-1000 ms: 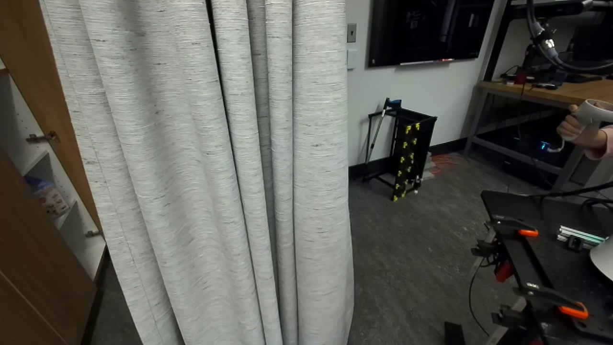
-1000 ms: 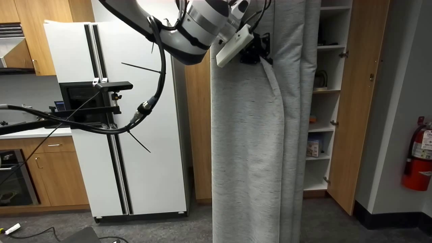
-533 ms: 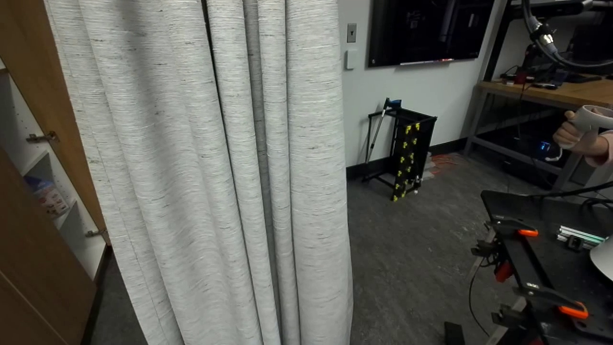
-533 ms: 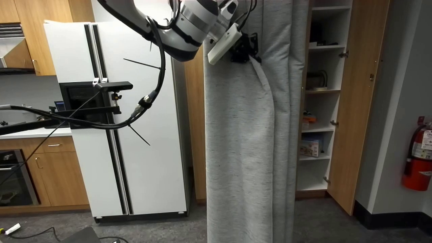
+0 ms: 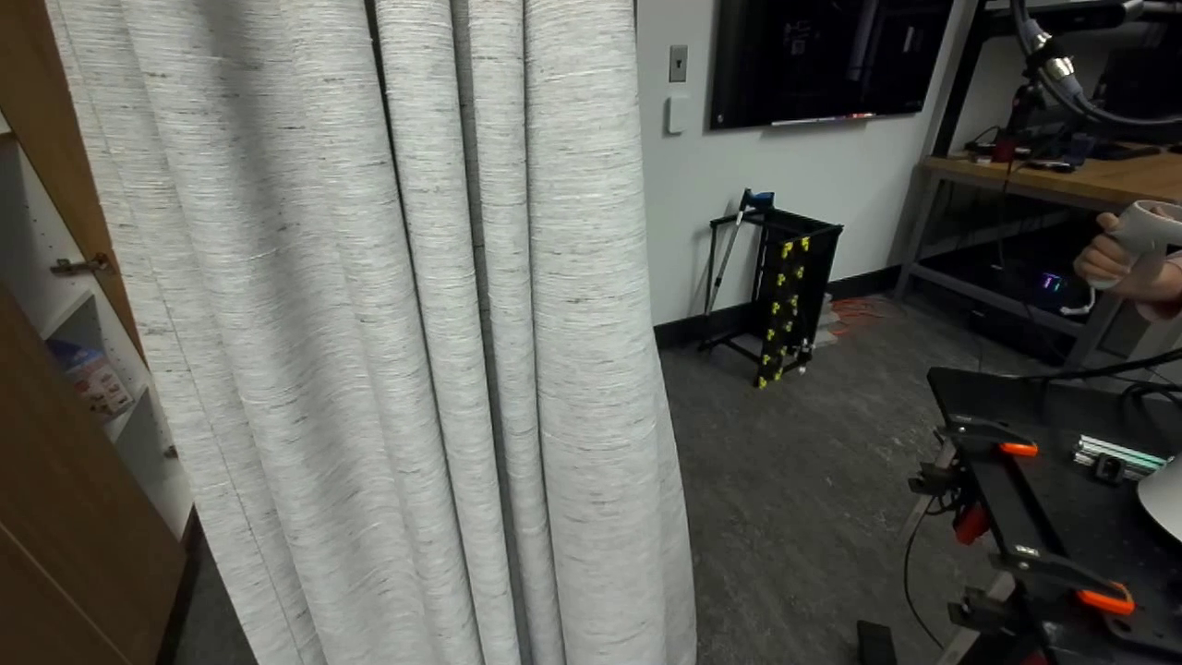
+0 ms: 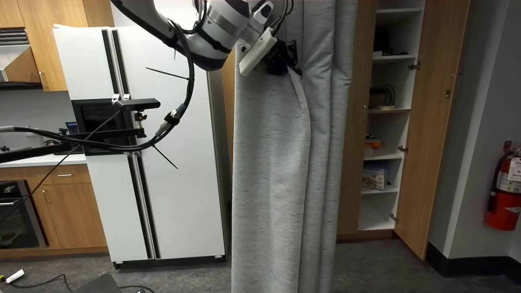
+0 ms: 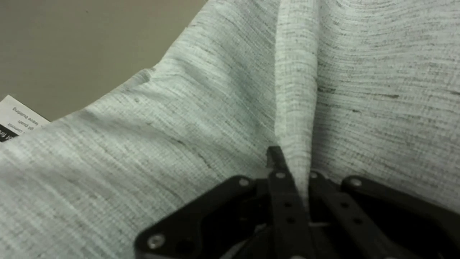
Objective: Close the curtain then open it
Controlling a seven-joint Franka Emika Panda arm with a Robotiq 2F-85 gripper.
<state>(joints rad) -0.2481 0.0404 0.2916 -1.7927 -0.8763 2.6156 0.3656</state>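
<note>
Exterior view: one curtain [image 6: 276, 183], seen between fridge [image 6: 183, 195] and open cupboard [image 6: 376, 211], running past the frame above and below. Cloth light grey, woven, flecked with short dark threads lying crosswise. Folds deep and upright: narrow ones packed close, one broad rounded roll at an edge, a fine seam-like line down near the opposite edge. Wrist view: black gripper [image 7: 298, 175], jaws pinched on one slim pleat of the curtain, loose cloth spreading to either side. In an exterior view a ridge slants down out of the grip, then falls upright with the rest. Count, big to small, curtain apart: one cupboard, one door [image 6: 431, 130] swung wide; one white fridge; one wood-topped bench [image 5: 1090, 183]; one black screen [image 5: 826, 55] on the wall [image 5: 868, 175]; one black table [image 5: 993, 392]; one grey-white arm [image 6: 224, 22], entering at the top; one red extinguisher [image 6: 500, 205]; one gripper; one hand [image 5: 1108, 263] round a white controller [image 5: 1138, 229]; two orange handles [image 5: 1106, 598] at the table edge; three hinges [image 6: 403, 149] along the cupboard door.
</note>
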